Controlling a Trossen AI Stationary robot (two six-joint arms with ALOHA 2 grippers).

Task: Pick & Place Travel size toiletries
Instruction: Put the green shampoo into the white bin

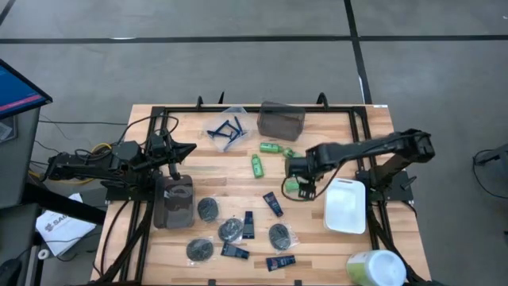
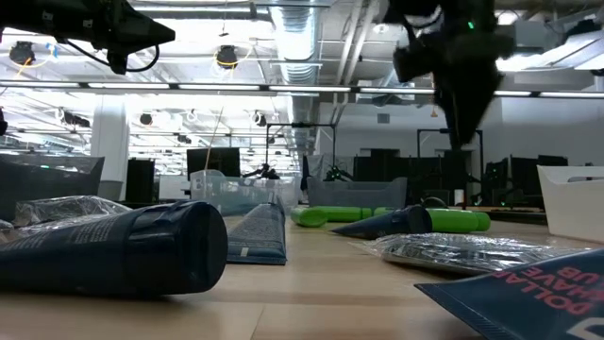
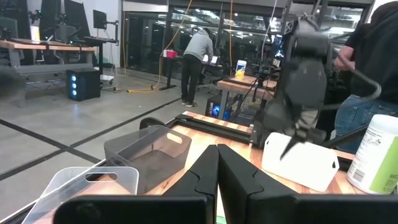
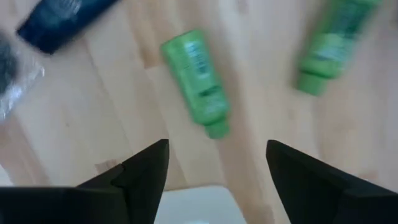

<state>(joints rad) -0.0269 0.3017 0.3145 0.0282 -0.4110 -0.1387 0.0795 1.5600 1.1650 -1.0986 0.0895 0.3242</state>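
The toiletries lie spread on the wooden table: green mini bottles, navy tubes, wrapped dark discs, and blue razors in a clear bin. My right gripper hangs open above the table, fingers pointing down, over a third green bottle that lies flat on its side. In the right wrist view that bottle lies just ahead of the open fingers, clear of them. My left gripper waits shut at the table's left, held level above it.
A white tray stands just right of my right gripper. A grey bin sits at the far edge and a dark bin under the left arm. A pale-green-topped tub stands at the near right corner. People stand beyond the table.
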